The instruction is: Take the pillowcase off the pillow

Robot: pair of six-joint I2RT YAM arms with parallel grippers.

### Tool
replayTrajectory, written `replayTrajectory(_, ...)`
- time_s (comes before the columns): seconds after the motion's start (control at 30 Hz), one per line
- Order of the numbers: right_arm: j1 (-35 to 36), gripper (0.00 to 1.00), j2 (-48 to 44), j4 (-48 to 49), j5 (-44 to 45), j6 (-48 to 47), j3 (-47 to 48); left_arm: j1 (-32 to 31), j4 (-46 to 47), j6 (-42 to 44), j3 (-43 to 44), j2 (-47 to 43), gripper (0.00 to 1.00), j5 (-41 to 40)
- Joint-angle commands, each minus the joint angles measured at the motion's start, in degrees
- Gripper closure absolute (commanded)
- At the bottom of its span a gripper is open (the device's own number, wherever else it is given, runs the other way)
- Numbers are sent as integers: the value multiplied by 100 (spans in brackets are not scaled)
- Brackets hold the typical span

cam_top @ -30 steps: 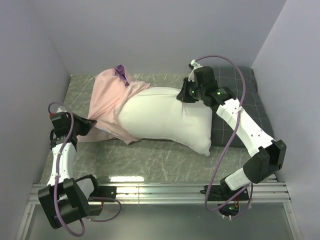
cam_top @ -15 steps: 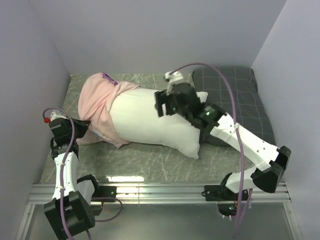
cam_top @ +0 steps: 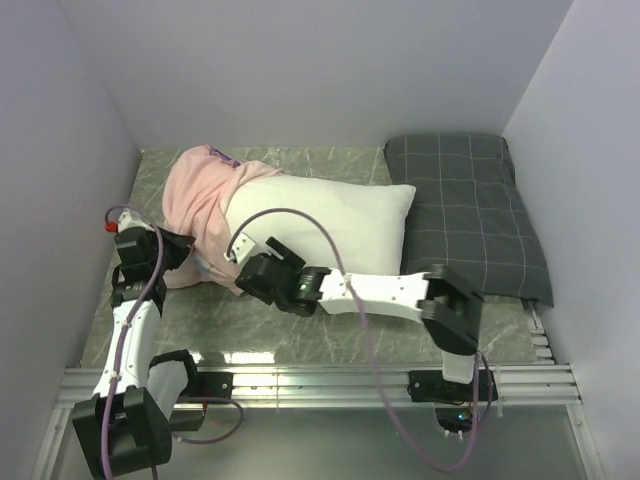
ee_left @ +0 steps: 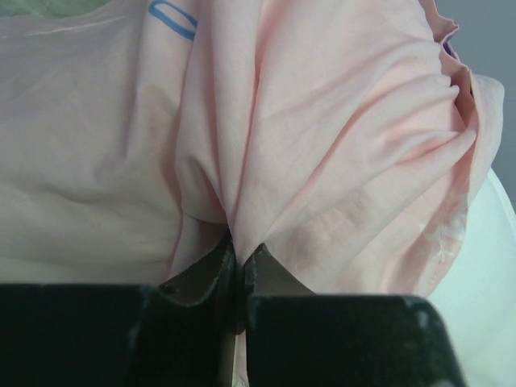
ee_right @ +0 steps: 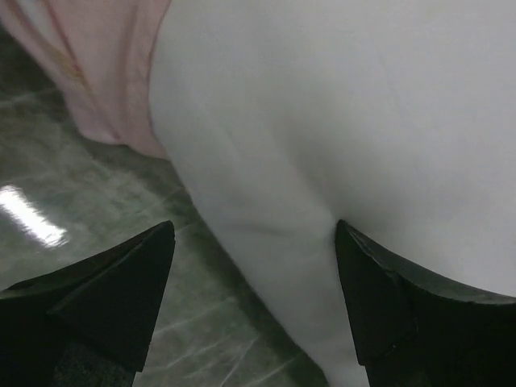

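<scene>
The white pillow (cam_top: pixel 330 220) lies across the middle of the table, its left end still inside the pink pillowcase (cam_top: pixel 200 195), which is bunched up there. My left gripper (cam_top: pixel 183 246) sits at the case's near left edge, and in the left wrist view it (ee_left: pixel 239 254) is shut on a fold of the pillowcase (ee_left: pixel 322 145), with a strip of pillow (ee_left: pixel 493 274) at the right. My right gripper (cam_top: pixel 240 265) reaches across to the pillow's near left corner. In the right wrist view it (ee_right: pixel 254 230) is open, its fingers straddling the pillow's (ee_right: pixel 322 105) lower edge beside the pillowcase (ee_right: pixel 105 56).
A dark grey checked pillow (cam_top: pixel 465 215) lies at the back right against the wall. Walls close in the left, back and right. The marbled green tabletop (cam_top: pixel 200 320) shows along the near side, where my right arm (cam_top: pixel 390 292) stretches low across it.
My right gripper let go of the pillow's far right end, opened and swung across to its near left corner. The pillow settled flatter and slightly left. The left gripper kept its hold.
</scene>
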Motion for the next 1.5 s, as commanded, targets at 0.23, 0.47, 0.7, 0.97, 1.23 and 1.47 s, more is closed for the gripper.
replayTrajectory(0.23,-469,100,228,-127,1279,-20,969,-455,-355,685,1056,12,63,-21)
replayTrajectory(0.47,-732,100,25,-2155,813,261,3364,-1113,-1154,1161,2548,-49,34,-249)
replayTrajectory(0.7,-1067,100,-1,-2739,383,409,4433,-2080,-1649,1240,3114,-32,31,-987)
replayTrajectory(0.97,-1286,100,-10,-2589,154,639,4020,-3547,-1613,1161,2850,592,29,-2012)
replayTrajectory(1.23,-1629,100,-632,-2721,223,868,3669,-3122,-1876,1108,2893,654,96,-3931)
replayTrajectory(1.47,-1980,100,-1582,-2826,137,973,3449,-337,-1525,1074,2850,487,99,-2343)
